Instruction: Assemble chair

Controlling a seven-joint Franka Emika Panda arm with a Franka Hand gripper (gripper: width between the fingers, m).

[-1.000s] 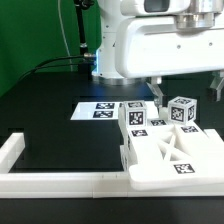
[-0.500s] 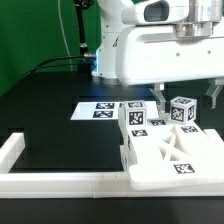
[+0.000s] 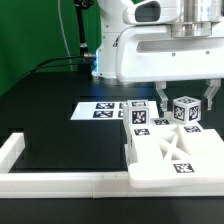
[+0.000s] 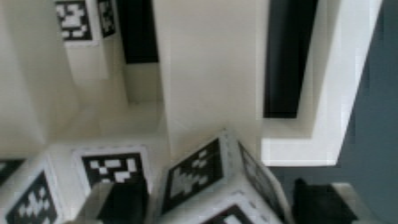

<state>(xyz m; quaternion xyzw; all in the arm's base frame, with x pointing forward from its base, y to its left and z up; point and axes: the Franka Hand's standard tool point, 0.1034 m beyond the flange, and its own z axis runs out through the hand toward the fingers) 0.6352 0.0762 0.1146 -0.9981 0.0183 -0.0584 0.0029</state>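
Gripper (image 3: 186,96) low, jaws apart

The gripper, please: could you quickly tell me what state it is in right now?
Gripper: jaws either side of the small tagged cube on the chair; whether they grip it cannot be told.

The panel (image 3: 176,155) lies lower right in the exterior view, two cubes (image 3: 186,109) just behind it, the marker board (image 3: 106,109) further left, rails (image 3: 60,180) along the bottom.
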